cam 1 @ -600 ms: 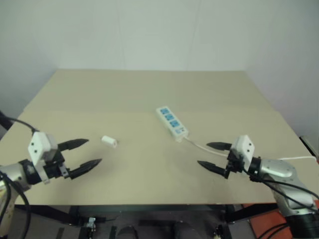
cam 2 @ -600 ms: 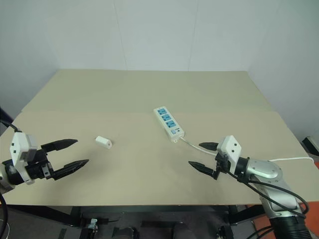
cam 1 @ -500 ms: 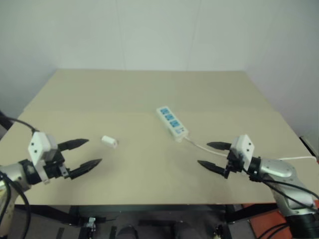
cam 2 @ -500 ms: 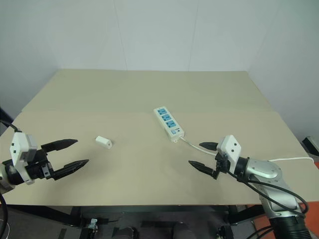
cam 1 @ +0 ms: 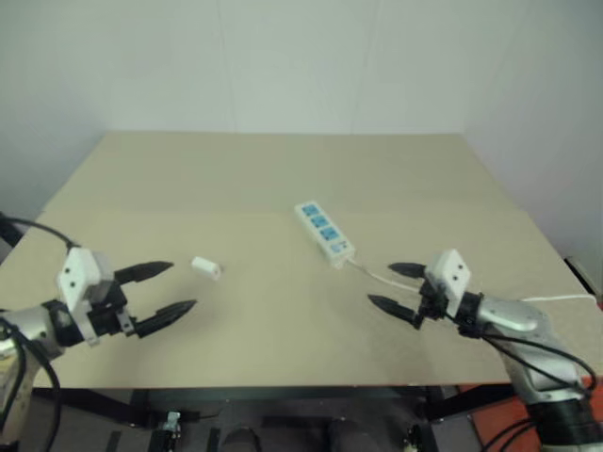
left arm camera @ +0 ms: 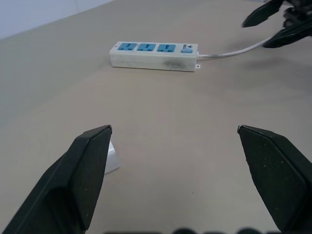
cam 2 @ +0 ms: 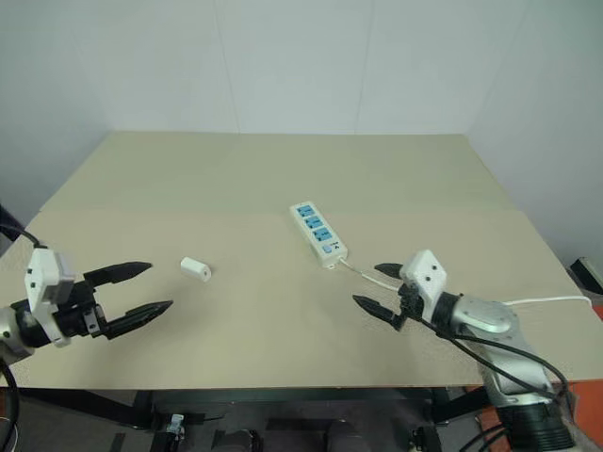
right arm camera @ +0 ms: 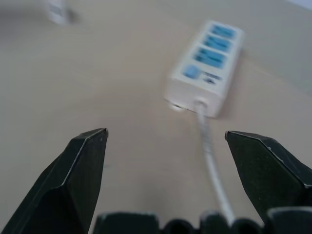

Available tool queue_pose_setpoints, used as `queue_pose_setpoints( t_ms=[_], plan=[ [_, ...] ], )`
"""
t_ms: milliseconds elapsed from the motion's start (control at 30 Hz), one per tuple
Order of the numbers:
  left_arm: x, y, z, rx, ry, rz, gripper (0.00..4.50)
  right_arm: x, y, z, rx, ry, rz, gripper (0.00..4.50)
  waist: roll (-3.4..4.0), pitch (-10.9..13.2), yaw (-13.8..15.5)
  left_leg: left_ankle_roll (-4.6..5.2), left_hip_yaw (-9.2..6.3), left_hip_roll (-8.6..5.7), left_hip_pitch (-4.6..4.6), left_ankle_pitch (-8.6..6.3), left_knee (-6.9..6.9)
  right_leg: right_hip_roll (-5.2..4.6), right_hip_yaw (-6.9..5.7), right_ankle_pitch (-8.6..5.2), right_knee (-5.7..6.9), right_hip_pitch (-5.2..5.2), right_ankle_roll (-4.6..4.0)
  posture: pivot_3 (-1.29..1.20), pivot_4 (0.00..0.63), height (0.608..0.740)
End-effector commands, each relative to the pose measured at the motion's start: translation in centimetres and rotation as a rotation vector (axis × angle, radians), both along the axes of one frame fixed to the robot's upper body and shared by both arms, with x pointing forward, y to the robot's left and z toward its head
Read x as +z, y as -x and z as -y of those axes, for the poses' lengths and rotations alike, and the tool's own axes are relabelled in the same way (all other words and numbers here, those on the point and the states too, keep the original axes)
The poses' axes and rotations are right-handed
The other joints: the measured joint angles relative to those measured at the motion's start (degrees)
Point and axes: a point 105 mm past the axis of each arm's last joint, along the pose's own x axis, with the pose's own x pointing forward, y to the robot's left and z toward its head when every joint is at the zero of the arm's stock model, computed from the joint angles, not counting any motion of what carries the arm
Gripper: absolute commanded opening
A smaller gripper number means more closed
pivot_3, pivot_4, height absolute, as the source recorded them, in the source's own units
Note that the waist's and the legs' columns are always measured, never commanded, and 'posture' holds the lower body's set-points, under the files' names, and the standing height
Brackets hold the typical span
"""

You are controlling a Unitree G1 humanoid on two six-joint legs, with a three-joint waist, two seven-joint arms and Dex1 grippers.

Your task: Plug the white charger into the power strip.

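Nothing of the plugging is done yet, as far as I can judge. The white charger (cam 1: 206, 267) lies loose on the counter (cam 1: 283, 179), on its side, left of centre and nearer to me than the middle of the top. The power strip (cam 1: 325, 230) lies well apart from it, to the right and a little farther away, set at a slant with its three blue socket faces up and all of them empty. Its thin cable (cam 1: 377, 275) runs from the near end toward the right edge of the counter.

My left claw (cam 1: 160, 290) hovers over the near left part of the counter with its two black fingers spread wide and nothing between them; the charger sits just beyond and slightly right of it, not touched. In the left wrist view the charger (left arm camera: 111, 158) peeks out beside one finger, with the strip (left arm camera: 154, 54) far ahead. My right claw (cam 1: 400, 288) also stands wide apart and empty, pointing toward the near end of the strip, close above the cable but holding neither.

So everything is left: I have to take the charger, probably with the left claw since it is the nearer one, carry it across to the strip, turn it so its prongs face a socket, and press it in. The right claw seems well placed to steady the strip meanwhile.
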Motion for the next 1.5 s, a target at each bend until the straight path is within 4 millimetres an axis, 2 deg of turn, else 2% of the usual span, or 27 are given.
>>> queue_pose_setpoints(
  t_ms=[33, 133, 233, 400, 600, 633, 733, 833, 933, 1033, 1167, 1267, 1367, 1500],
  plan=[
    [0.8, -0.2, 0.1, -0.015, -0.005, 0.035, 4.50, -0.8, -1.7, -0.5, -0.110, 0.035, -0.022, 4.46, 0.01, 0.00, 0.13, 0.00, -0.01, 0.00, 0.00, 0.00, -0.01, 0.00, -0.01, 0.00, 0.01, 0.01, 0.00, 0.00, 0.150, 0.740],
    [0.9, -0.4, 0.2, -0.019, -0.006, 0.038, 4.50, -1.8, -2.2, -1.5, -0.110, 0.038, -0.088, 4.46, 0.01, 0.01, 0.26, 0.00, -0.01, 0.00, -0.07, 0.00, -0.02, 0.00, -0.01, -0.01, -0.02, 0.00, -0.02, 0.00, 0.150, 0.740],
    [0.9, -0.5, 0.4, -0.023, -0.006, 0.040, 4.50, -2.4, -2.9, -2.0, -0.129, 0.039, -0.133, 3.92, 0.01, 0.01, 0.25, 0.00, -0.01, -0.01, -0.16, 0.00, -0.02, -0.02, -0.02, -0.02, -0.06, -0.02, -0.02, 0.00, 0.150, 0.740],
    [0.8, -0.8, 0.5, -0.029, -0.004, 0.041, 4.50, -3.1, -3.8, -2.6, -0.152, 0.030, -0.179, 2.24, 0.01, 0.00, 0.12, 0.00, -0.03, 0.00, -0.08, 0.00, -0.02, -0.01, -0.05, -0.01, -0.01, -0.01, -0.02, 0.00, 0.150, 0.740],
    [0.8, -0.6, 0.4, -0.028, -0.006, 0.042, 4.50, -3.0, -2.3, -2.5, -0.054, 0.027, -0.178, 0.12, 0.01, -0.01, 0.10, 0.01, -0.03, 0.02, -0.05, -0.01, -0.03, 0.02, -0.04, -0.02, -0.02, 0.03, -0.03, 0.00, 0.150, 0.740],
    [0.8, -0.5, 0.5, -0.029, -0.005, 0.042, 4.50, -2.9, -2.1, -2.4, -0.040, 0.029, -0.171, 0.02, 0.01, -0.01, 0.14, 0.01, -0.03, 0.02, -0.05, 0.00, -0.03, 0.02, -0.04, -0.02, -0.03, 0.03, -0.03, 0.00, 0.150, 0.740],
    [0.8, -0.5, 0.5, -0.031, -0.006, 0.042, 4.50, -2.4, 0.1, -2.9, 0.148, 0.082, -0.036, 0.02, 0.01, -0.01, 0.25, 0.01, -0.03, 0.02, -0.07, -0.01, -0.04, 0.01, -0.05, -0.03, -0.04, 0.02, -0.02, 0.00, 0.150, 0.740],
    [0.8, -0.6, 0.6, -0.037, -0.005, 0.040, 4.50, -3.4, 1.9, -2.2, 0.244, 0.084, -0.020, 0.02, 0.01, -0.01, 0.21, 0.01, -0.03, 0.01, -0.08, -0.01, -0.04, 0.00, -0.07, -0.06, -0.05, 0.06, 0.01, 0.00, 0.150, 0.740],
    [0.8, -0.7, 0.8, -0.043, -0.001, 0.039, 4.50, -5.2, 2.5, -0.5, 0.257, 0.160, -0.076, 0.96, 0.01, -0.01, -0.08, 0.01, -0.01, 0.01, 0.00, -0.01, -0.01, 0.00, -0.03, -0.04, -0.02, 0.09, 0.03, 0.00, 0.150, 0.740],
    [0.6, -0.8, 0.7, -0.045, 0.001, 0.038, 4.50, -5.1, 2.0, 0.1, 0.231, 0.155, -0.057, 2.00, -0.02, -0.03, 0.01, 0.01, 0.01, 0.02, 0.17, -0.01, 0.02, 0.01, -0.02, -0.01, 0.02, 0.22, 0.04, 0.00, 0.150, 0.740],
    [0.7, -0.9, 0.7, -0.047, 0.003, 0.040, 4.50, -1.9, 1.9, -1.1, 0.220, -0.111, 0.027, 3.41, -0.02, -0.03, 0.16, 0.01, -0.01, 0.02, 0.24, 0.00, 0.01, 0.02, -0.03, -0.01, 0.03, 0.27, 0.03, 0.00, 0.150, 0.740],
    [0.7, -0.9, 0.7, -0.050, 0.005, 0.042, 4.50, -1.2, 1.9, -2.4, 0.191, -0.203, 0.043, 4.41, 0.00, -0.02, 0.04, 0.01, -0.02, 0.02, 0.11, 0.00, 0.00, 0.03, -0.01, -0.01, 0.03, 0.17, 0.02, 0.00, 0.150, 0.740],
    [0.6, -0.9, 0.8, -0.057, 0.008, 0.039, 4.50, -1.0, 1.2, -5.3, 0.060, -0.347, 0.074, 4.46, -0.01, -0.03, 0.01, 0.01, -0.03, 0.03, -0.01, 0.00, 0.00, 0.03, -0.02, -0.01, 0.02, 0.08, 0.02, 0.00, 0.150, 0.740],
    [0.6, -1.0, 0.7, -0.060, 0.007, 0.037, 4.50, -2.9, 0.2, -6.8, -0.069, -0.270, 0.091, 4.46, 0.04, -0.02, 0.18, 0.00, -0.04, 0.06, -0.02, 0.00, -0.05, 0.06, -0.03, -0.01, 0.05, -0.01, -0.01, 0.00, 0.150, 0.740]
  ],
)
